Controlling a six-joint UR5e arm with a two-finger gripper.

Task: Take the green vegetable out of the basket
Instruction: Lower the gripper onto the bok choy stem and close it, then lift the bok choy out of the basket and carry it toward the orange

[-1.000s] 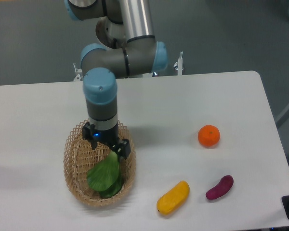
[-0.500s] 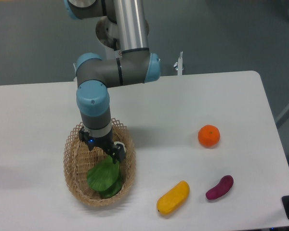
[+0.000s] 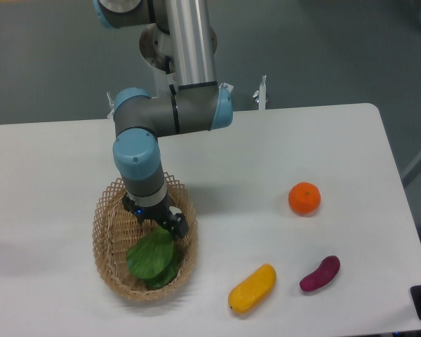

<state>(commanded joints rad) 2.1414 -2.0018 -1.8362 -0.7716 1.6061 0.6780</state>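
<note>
dropping lower into basket [image 3: 105,232]; jaws [image 3: 161,226] now over vegetable [image 3: 152,258] stem end, still open. grasp looks imminent.

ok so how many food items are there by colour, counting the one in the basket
green: 1, the green vegetable in the basket
orange: 1, the orange fruit
yellow: 1, the yellow vegetable
purple: 1, the purple vegetable
total: 4

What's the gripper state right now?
Gripper: down in the basket at the stem end of the green vegetable; open.
</note>
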